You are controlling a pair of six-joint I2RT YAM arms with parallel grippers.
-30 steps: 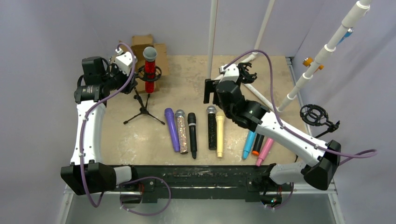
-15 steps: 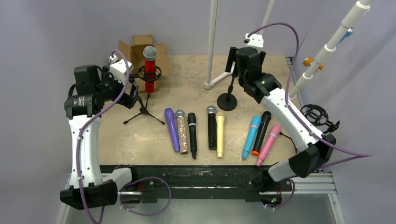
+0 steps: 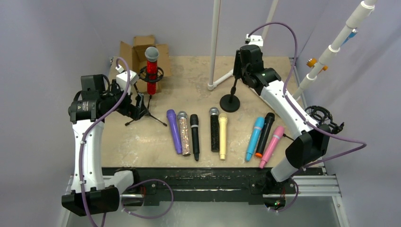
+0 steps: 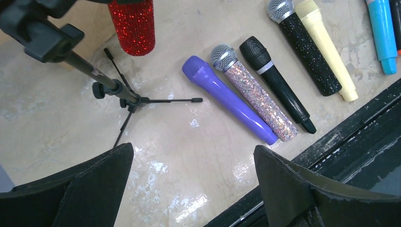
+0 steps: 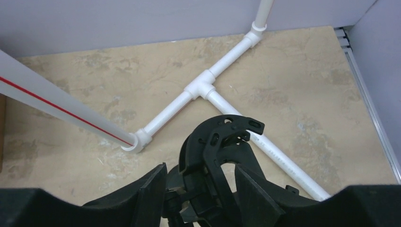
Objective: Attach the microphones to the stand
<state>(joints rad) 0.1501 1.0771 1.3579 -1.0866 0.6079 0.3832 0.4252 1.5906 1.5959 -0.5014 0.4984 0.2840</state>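
Observation:
A red glitter microphone (image 3: 151,71) stands upright in the ring mount of a tripod stand (image 3: 144,111); its lower body (image 4: 132,23) shows in the left wrist view. My left gripper (image 3: 137,105) (image 4: 191,156) hangs open beside the tripod, holding nothing. Several microphones lie in a row on the table, among them purple (image 3: 174,131), silver glitter (image 3: 184,133), cream (image 3: 222,135), light blue (image 3: 254,138) and pink (image 3: 271,146). My right gripper (image 3: 243,66) (image 5: 199,166) straddles the black mount (image 5: 222,142) atop a round-base stand (image 3: 230,101), jaws close on both sides with a slight gap on the left.
A cardboard box (image 3: 142,47) sits behind the tripod. White pipe framing (image 3: 215,42) (image 5: 203,87) rises and runs across the far table. Another black ring mount (image 3: 318,116) stands at the right edge. A black rail (image 3: 203,177) lines the near edge.
My left gripper opened wide and drew back toward the near side. My right arm swung to the far side over the round-base stand, its jaws narrowing around the mount.

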